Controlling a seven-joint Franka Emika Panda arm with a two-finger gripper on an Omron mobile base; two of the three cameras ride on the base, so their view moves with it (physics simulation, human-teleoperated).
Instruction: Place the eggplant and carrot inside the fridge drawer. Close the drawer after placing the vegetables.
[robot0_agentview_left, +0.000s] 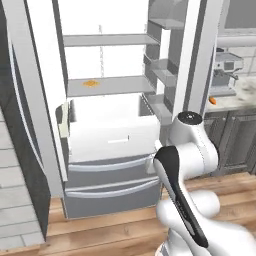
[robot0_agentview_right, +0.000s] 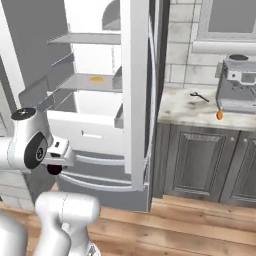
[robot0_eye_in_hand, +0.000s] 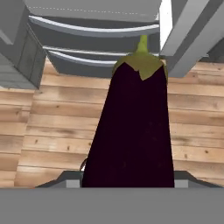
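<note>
**A:** What does my pincer (robot0_eye_in_hand: 127, 186) hold?

**B:** It grips the eggplant (robot0_eye_in_hand: 131, 131), stem pointing toward the fridge, low over the wooden floor (robot0_eye_in_hand: 48, 131).

**A:** And progress?

**B:** I judge it early. The fridge drawer (robot0_agentview_left: 112, 137) stands pulled out, nothing visible inside. The carrot (robot0_agentview_right: 219, 115) waits on the worktop (robot0_agentview_right: 185, 110), right of the fridge, by the coffee machine (robot0_agentview_right: 239, 82).

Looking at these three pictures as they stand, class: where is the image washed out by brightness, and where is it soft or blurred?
Left base view: the white box-shaped fridge drawer and the fridge's back wall glare nearly featureless. Right base view: the small bright orange carrot on the pale marble counter is a soft blob. Hand view: the glossy near-black purple eggplant looms large, its skin showing hardly any highlight.
</note>
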